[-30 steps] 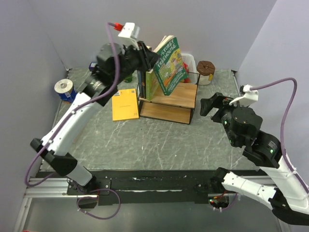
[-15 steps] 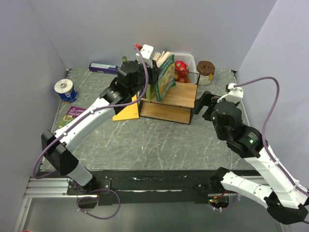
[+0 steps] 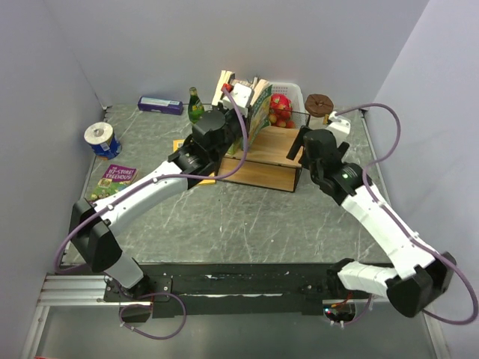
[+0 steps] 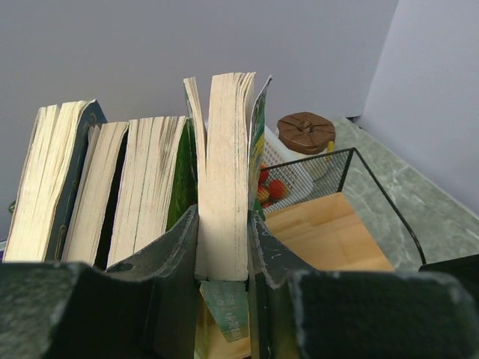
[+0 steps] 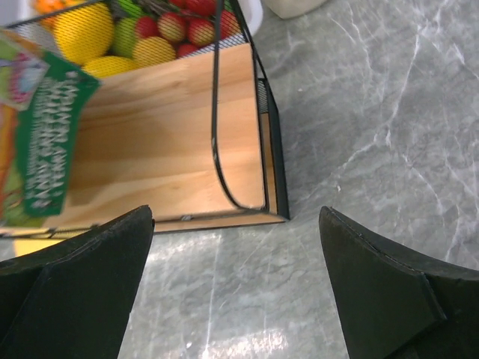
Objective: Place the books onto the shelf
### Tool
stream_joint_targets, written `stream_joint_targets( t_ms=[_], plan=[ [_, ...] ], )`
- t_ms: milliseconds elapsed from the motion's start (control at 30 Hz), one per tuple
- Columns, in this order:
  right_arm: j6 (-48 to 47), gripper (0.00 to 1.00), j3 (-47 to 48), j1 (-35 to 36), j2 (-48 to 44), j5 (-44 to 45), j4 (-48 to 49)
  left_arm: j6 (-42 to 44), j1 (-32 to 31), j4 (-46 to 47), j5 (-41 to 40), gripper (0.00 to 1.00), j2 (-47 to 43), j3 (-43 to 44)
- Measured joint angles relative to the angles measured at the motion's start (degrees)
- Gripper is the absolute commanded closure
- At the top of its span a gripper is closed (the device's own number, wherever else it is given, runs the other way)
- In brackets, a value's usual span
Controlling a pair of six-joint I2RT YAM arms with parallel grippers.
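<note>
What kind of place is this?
Probably a laboratory test cell: left arm and right arm bolted at the table edge, plain walls close around, staged props like the shelf and fruit basket.

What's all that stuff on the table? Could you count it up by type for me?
Shelf: 1
Books: 6 (4 upright at the shelf, 2 flat on the table)
Fruit basket: 1
Green bottle: 1
Brown-lidded jar: 1
White-topped roll: 1
Blue box: 1
Total: 12

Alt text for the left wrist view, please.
The left claw grips a green-covered book by its pages, upright beside other standing books. The wooden shelf lies below right, a fruit basket and brown-lidded jar behind.
</note>
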Motion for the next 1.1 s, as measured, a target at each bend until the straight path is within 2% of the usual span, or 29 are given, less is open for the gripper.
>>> stream_joint_targets(
  t_ms=[100, 300, 333, 433, 500, 633, 667, 767, 867, 900, 1033, 1100],
  plan=[
    [0.09, 0.13, 0.04, -1.38, 3.43, -0.37, 1.40, 1.14, -0.42, 1.18, -1.86, 0.99, 0.63, -0.17],
    [0.48, 0.42, 2.21, -3.85, 9.88, -1.86, 3.19, 1.66, -0.57, 2.97, -4.76, 0.99, 1.75, -1.01],
    [0.48, 0.51, 2.62, -4.07, 10.62, -1.99, 3.48, 1.66, -0.57, 3.08, -5.18, 0.99, 1.77, -1.29],
    [0.50, 0.63, 3.08, -4.44, 11.80, -2.56, 4.09, 1.53, -0.57, 3.23, -6.05, 0.99, 1.92, -1.77],
    [0.55, 0.66, 3.06, -4.52, 11.87, -3.10, 4.13, 1.44, -0.57, 3.30, -6.51, 0.95, 2.19, -1.77],
    [0.50, 0.79, 3.06, -4.63, 11.89, -3.50, 4.83, 1.25, -0.57, 3.52, -7.39, 0.78, 2.51, -1.75],
    [0.48, 0.82, 3.06, -4.63, 11.89, -3.56, 4.92, 1.18, -0.59, 3.54, -7.54, 0.69, 2.51, -1.75],
    [0.02, 0.85, 3.06, -4.68, 11.91, -3.67, 4.92, 1.16, -0.66, 3.52, -8.17, 0.54, 2.56, -1.75],
    [-0.66, 0.87, 3.08, -4.68, 11.91, -3.87, 4.94, 0.94, -0.66, 3.56, -8.96, 0.51, 2.56, -1.60],
    [-0.79, 0.89, 3.08, -4.72, 11.93, -3.89, 4.98, 0.94, -0.68, 3.63, -9.31, 0.53, 2.56, -1.51],
    [-1.09, 0.90, 3.08, -4.74, 11.93, -4.04, 4.98, 1.05, -0.68, 3.61, -10.03, 0.76, 2.56, -1.18],
    [-1.31, 0.90, 3.08, -4.74, 11.96, -4.09, 5.01, 0.94, -0.68, 3.10, -10.05, 0.79, 2.56, -0.85]
  ],
)
